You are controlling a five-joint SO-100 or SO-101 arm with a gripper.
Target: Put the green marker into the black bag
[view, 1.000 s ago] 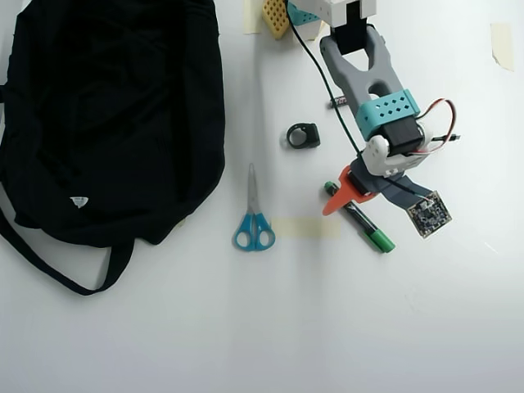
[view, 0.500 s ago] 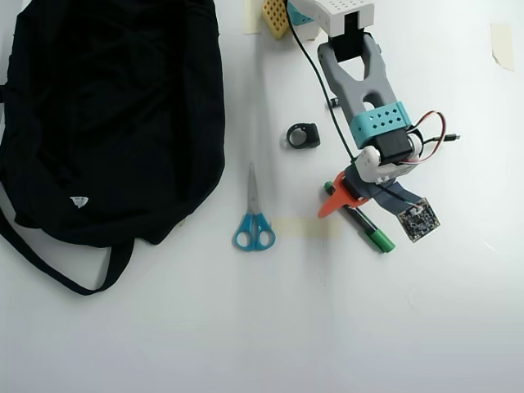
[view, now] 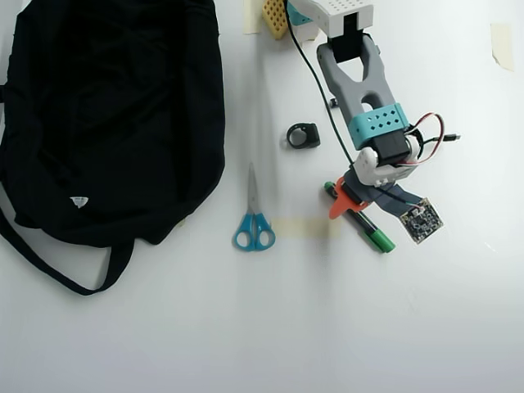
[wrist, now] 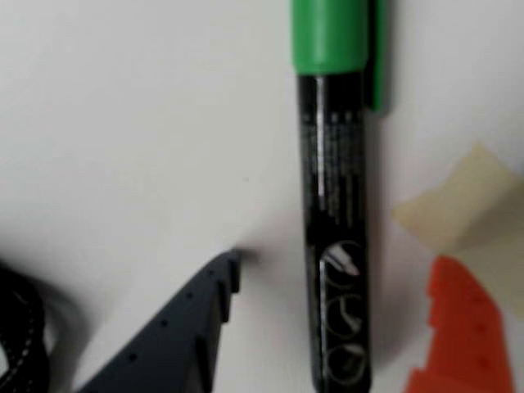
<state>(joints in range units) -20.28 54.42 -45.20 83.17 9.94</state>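
Black bag [view: 106, 115]: lies left on the white tabletop [view: 262, 327], overhead view only.
Arm [view: 360, 90]: reaches down from the top edge, bent over the marker.
Tool [wrist: 327, 323]: jaws spread wide, dark finger [wrist: 176, 327] and orange finger [wrist: 463, 327] flanking the barrel, gripping nothing.
Green marker [view: 360, 219]: flat on the tabletop, well right of the bag; print legible only in the wrist view.
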